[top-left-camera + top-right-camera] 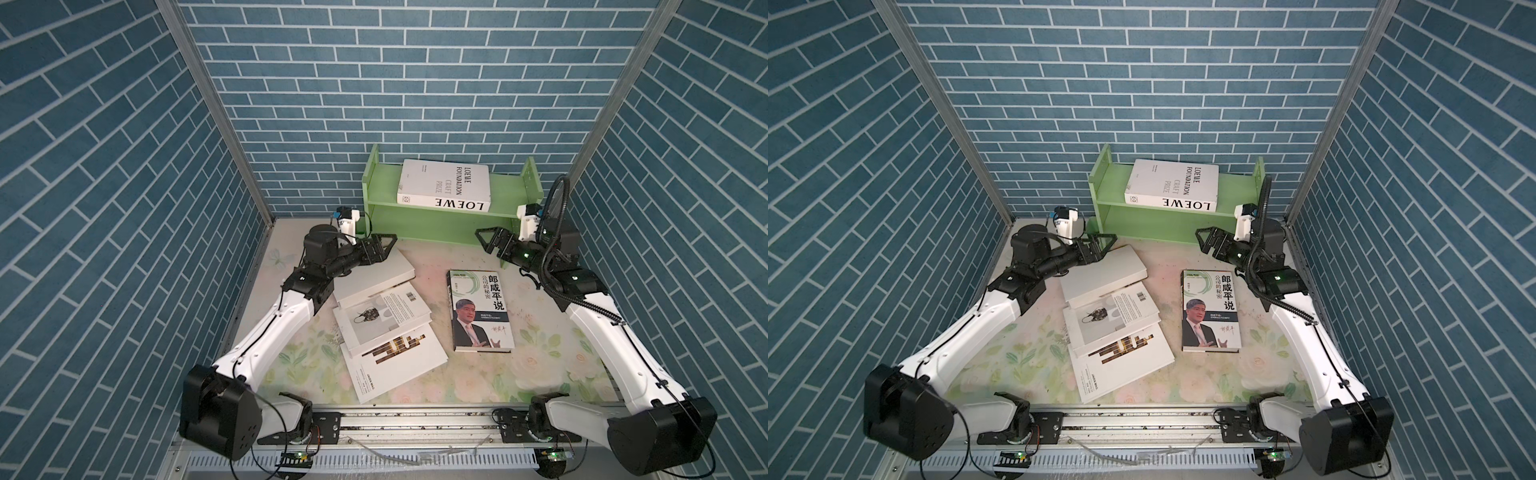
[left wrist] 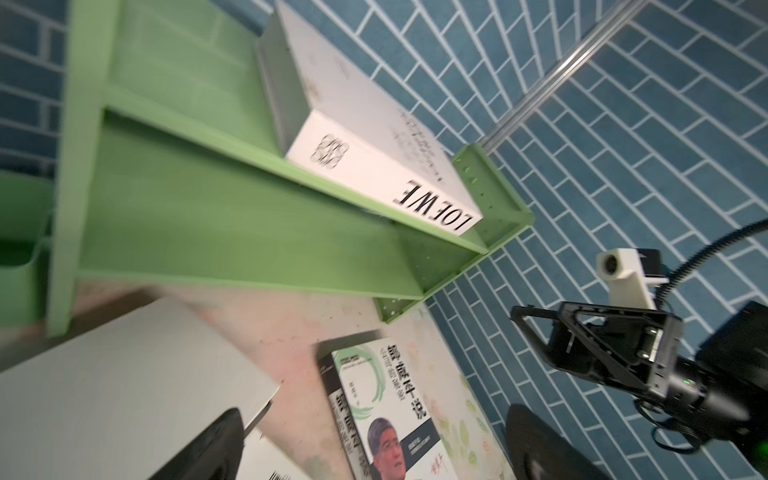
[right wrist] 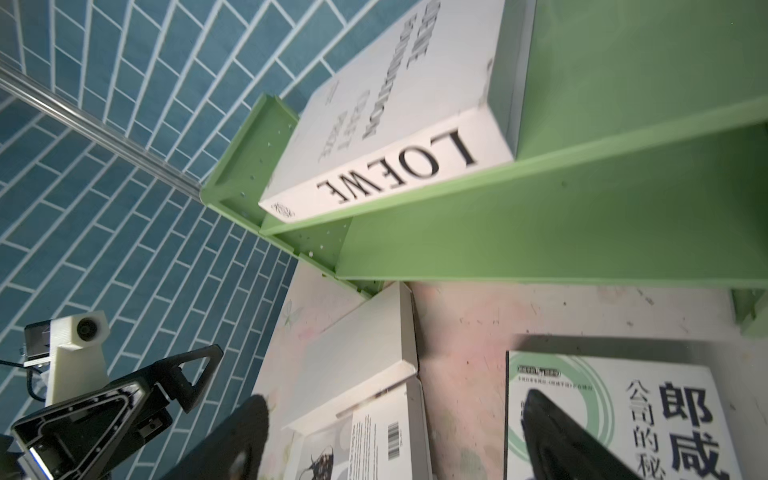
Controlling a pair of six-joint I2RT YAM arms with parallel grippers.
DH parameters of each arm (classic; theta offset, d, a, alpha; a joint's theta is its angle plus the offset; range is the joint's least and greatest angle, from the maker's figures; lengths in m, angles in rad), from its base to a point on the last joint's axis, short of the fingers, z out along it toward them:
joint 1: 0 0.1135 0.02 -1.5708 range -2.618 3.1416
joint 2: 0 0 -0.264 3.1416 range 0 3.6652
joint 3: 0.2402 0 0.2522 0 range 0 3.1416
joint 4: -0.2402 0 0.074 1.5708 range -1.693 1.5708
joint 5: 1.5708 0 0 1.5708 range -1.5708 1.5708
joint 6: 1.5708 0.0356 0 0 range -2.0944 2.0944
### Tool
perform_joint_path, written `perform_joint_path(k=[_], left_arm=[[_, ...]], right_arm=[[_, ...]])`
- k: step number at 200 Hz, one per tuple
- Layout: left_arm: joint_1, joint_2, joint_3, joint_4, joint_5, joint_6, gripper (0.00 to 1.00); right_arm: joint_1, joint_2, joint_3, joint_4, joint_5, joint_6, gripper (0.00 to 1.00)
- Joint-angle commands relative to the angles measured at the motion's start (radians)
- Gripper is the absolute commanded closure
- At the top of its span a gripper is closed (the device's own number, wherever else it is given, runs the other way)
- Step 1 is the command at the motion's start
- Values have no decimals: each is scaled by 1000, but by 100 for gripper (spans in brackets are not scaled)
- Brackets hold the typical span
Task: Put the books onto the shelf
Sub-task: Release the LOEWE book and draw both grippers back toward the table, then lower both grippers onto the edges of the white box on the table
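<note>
In both top views the light green wooden two-tier shelf stands against the back wall, in the upper middle of the frame, on the floral-patterned tabletop. A thick white book lettered LOEWE lies flat on its upper tier with the spine facing forward.

The other four books lie on the table. Left of centre is an overlapping fan of three:
- a plain white book
- a white book with a barcode
- a white book with brown bars

Right of centre, apart from these, lies a white book with a suited man's portrait.

The left gripper sits over the plain white book's far edge, fingers spread apart and holding nothing. The right gripper hangs just before the shelf's right end, fingers likewise apart and empty.
</note>
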Motion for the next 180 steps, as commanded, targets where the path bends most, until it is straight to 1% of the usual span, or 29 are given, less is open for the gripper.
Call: perform_joint_path(k=[1, 11, 24, 40, 60, 92, 115, 129, 161, 180], left_arm=[[5, -122, -82, -222, -224, -11, 0], [16, -165, -113, -287, -281, -26, 0], [42, -201, -148, -339, -310, -50, 0], [84, -210, -188, -375, -305, -84, 0], [157, -179, -242, -374, -250, -126, 0], [262, -131, -340, -296, -172, -183, 0], [310, -106, -395, -207, -126, -222, 0], [340, -64, -412, -154, -75, -239, 0], [375, 54, -423, -18, 14, -281, 0], [383, 113, -421, 47, 40, -307, 0]], right_arm=[[69, -38, -53, -46, 55, -28, 5], [100, -34, -74, -35, 77, -17, 5], [131, -13, -110, 7, 89, 12, 5], [154, 41, -150, 83, 91, 62, 5], [185, 130, -164, 169, 89, 99, 5], [217, 281, -132, 252, 102, 134, 9], [232, 384, -92, 297, 102, 148, 9], [240, 442, -66, 332, 90, 159, 9], [257, 565, -2, 399, 56, 184, 10], [261, 613, 27, 422, 52, 201, 9]])
